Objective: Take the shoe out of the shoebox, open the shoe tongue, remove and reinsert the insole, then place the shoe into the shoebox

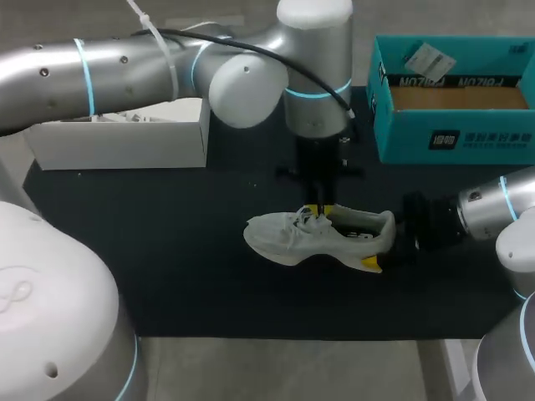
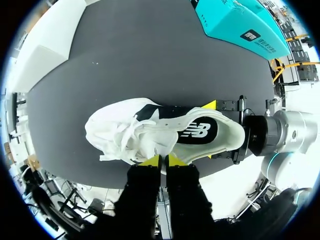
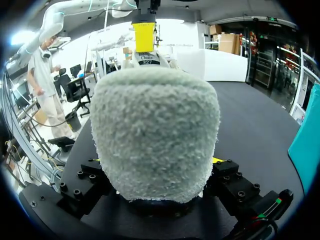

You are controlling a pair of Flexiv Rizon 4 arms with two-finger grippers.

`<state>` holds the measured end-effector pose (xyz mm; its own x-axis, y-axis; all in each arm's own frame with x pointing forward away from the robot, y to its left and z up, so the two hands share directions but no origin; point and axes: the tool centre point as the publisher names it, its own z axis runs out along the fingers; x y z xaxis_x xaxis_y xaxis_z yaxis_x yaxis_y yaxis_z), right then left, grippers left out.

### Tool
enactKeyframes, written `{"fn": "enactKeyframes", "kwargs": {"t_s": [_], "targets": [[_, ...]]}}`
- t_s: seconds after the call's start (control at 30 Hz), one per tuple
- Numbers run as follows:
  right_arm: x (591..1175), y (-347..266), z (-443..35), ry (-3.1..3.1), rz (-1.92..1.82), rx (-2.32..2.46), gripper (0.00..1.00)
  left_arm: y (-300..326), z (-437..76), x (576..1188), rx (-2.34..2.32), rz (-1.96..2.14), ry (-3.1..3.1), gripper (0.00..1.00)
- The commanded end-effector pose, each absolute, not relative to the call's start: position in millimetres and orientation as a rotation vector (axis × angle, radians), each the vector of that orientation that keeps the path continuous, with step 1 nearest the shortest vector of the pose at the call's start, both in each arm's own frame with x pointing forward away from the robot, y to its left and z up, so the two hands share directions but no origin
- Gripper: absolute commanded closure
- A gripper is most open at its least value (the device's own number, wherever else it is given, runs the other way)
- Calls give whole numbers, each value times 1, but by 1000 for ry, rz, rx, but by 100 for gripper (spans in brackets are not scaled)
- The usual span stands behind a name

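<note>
A white shoe stands upright on the black mat, toe to the left. My left gripper comes straight down on it and is shut on the top of the tongue, its yellow tips pressed together. My right gripper is at the heel, one yellow-tipped finger on each side, shut on the shoe. In the right wrist view the fuzzy heel fills the space between the fingers of that gripper, and the left gripper's yellow finger shows beyond it.
The open teal shoebox stands at the back right of the mat, also seen ahead of the left gripper. A white box sits at the back left. My left arm spans the back of the table.
</note>
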<state>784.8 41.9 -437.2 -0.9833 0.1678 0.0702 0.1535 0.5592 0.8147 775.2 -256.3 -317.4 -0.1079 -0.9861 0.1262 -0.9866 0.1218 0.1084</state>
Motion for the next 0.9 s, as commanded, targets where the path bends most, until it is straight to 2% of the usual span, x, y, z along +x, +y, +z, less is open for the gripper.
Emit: {"fn": "enactKeyframes", "kwargs": {"t_s": [0.03,0.57,0.9], "targets": [[785,46,-444,2761,1436,287,100,-245,-315,778,1920,102,-2129,100],[785,46,-444,2761,1436,287,100,-214,-277,788,1909,266,-1976,100],[785,46,-444,2761,1436,287,100,-182,-300,793,2016,204,-1907,100]]}}
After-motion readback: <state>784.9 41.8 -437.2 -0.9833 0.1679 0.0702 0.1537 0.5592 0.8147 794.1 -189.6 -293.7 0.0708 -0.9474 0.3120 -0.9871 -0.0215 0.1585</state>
